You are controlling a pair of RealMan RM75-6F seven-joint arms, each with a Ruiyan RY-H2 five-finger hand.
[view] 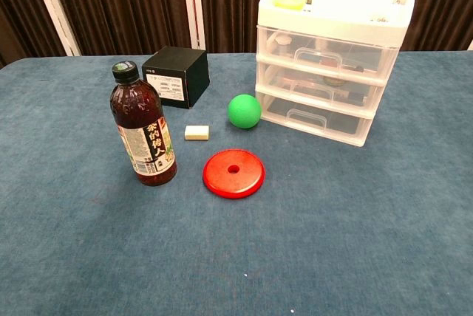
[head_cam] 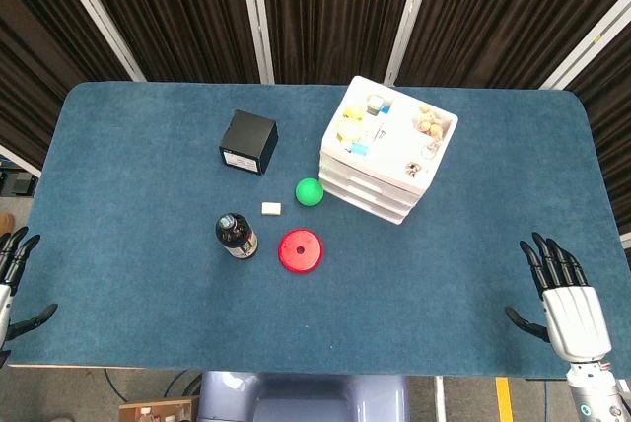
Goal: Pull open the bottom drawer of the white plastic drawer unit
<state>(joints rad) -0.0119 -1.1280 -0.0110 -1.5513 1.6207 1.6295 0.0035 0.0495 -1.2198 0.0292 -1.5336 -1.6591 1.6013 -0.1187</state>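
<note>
While both hands are idling | right hand (head_cam: 570, 306) spread, empty | left hand (head_cam: 14, 266) open | bottom drawer (view: 313, 119) facing you, shut.

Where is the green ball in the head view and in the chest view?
Head view: the green ball lies near the centre, just left of the white drawer unit.
Chest view: the green ball lies upper centre, at the unit's lower left corner.
Shared landmark: the red disc, in front of the ball.
</note>
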